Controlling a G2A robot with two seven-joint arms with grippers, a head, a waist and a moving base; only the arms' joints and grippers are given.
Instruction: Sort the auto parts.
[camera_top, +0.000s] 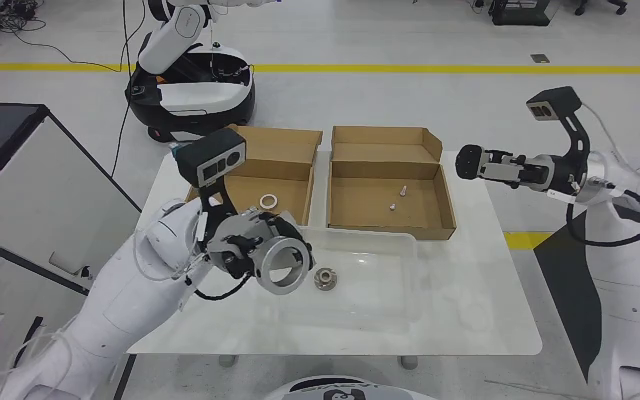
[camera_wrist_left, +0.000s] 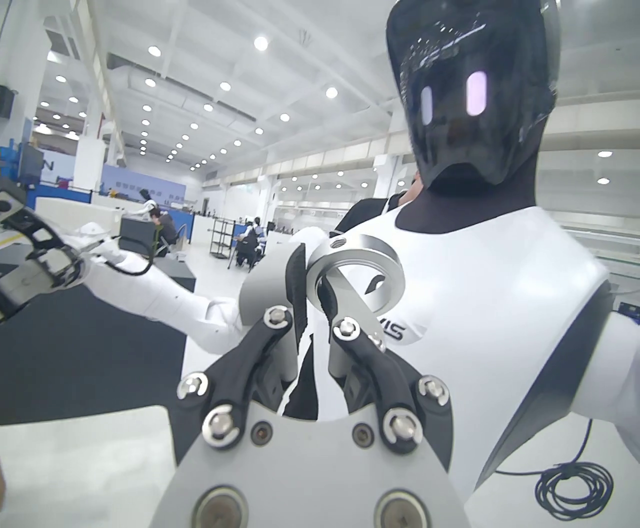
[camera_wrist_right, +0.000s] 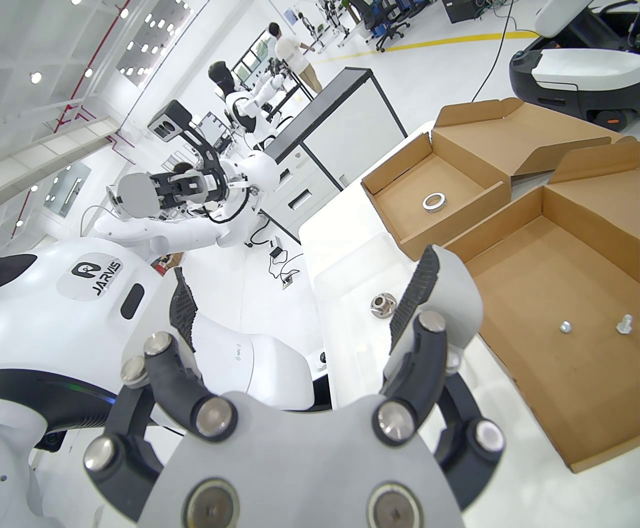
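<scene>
The left gripper (camera_wrist_left: 311, 282) is shut tight on one metal ring (camera_wrist_left: 392, 272). It holds the ring up in the air over the left end of the clear tray (camera_top: 400, 290). One round part (camera_top: 325, 278) with a hole lies in the tray. Two brown boxes sit behind the tray. The left box (camera_top: 295, 188) has a second ring (camera_top: 268, 200) in it, and the left arm hides part of this box. The right box (camera_top: 365, 205) has two bolts in it, one bolt (camera_top: 403, 188) and another bolt (camera_top: 392, 207) near it. The right gripper (camera_wrist_right: 300, 300) is wide open with nothing in it. It is up in the air past the tray's right end.

Bright, even light from ceiling lamps (camera_wrist_left: 260, 43) (soft shadows); 2 wrist views bulge.
</scene>
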